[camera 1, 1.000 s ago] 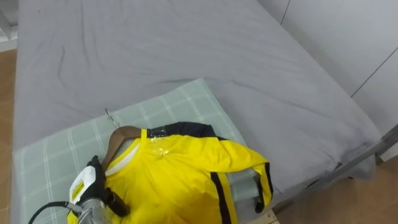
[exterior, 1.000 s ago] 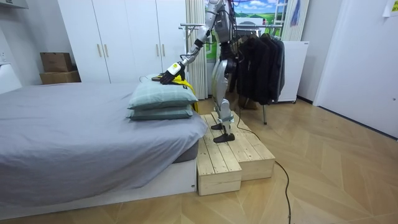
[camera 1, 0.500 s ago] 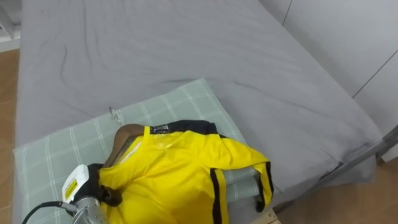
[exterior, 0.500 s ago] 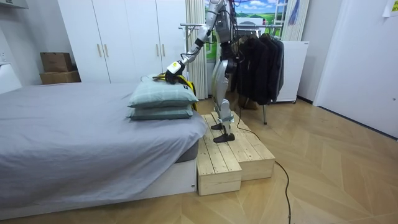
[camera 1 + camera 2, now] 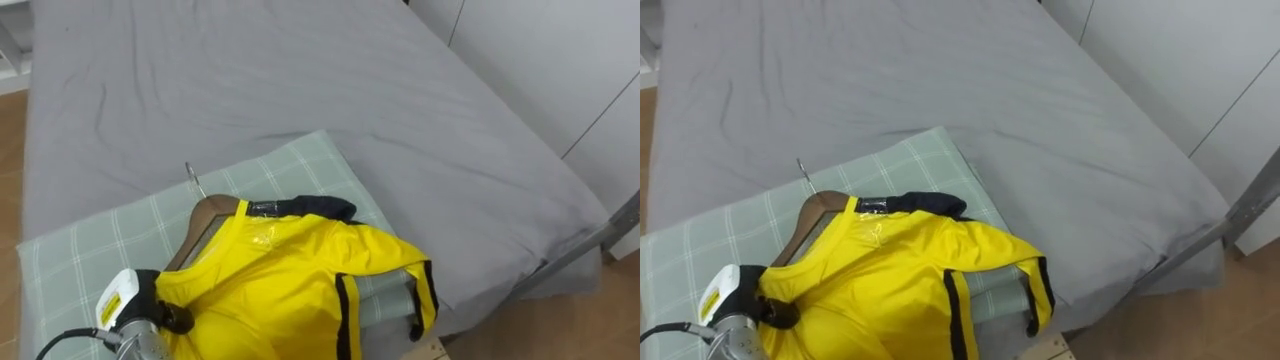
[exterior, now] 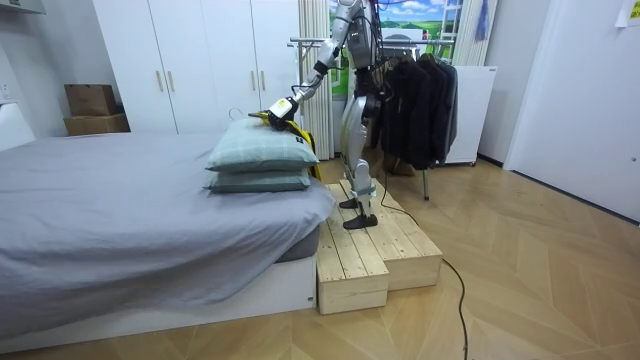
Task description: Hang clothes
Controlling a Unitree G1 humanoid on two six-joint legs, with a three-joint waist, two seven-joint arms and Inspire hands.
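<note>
Left hand (image 5: pixel 140 303): at the lower left of the eye views, fingers clenched on the near shoulder of the yellow shirt (image 5: pixel 280 280), where the cloth covers one arm of the hanger.
Yellow shirt: spreads from the hand to its right. Its dark far shoulder lies beyond the hand, and a dark-trimmed sleeve droops over the pillow's edge at the far right.
Wooden hanger (image 5: pixel 205 215): sits inside the shirt's neck. Its bare arm rises just beyond the hand.
Metal hook (image 5: pixel 192 178): at the hanger's top, farther from the robot than the hand.
Checked pillow (image 5: pixel 90 240): directly beneath the hand and shirt. In the room view it is the upper of two stacked pillows.
Grey bed (image 5: pixel 300 90): extends beyond and to the right of the hand.
Robot stance: upright on a wooden platform (image 6: pixel 375 250) beside the bed, left arm stretched out over the pillows.
Clothes rack (image 6: pixel 420 100): behind the robot, on the side away from the hand, carrying dark garments.
</note>
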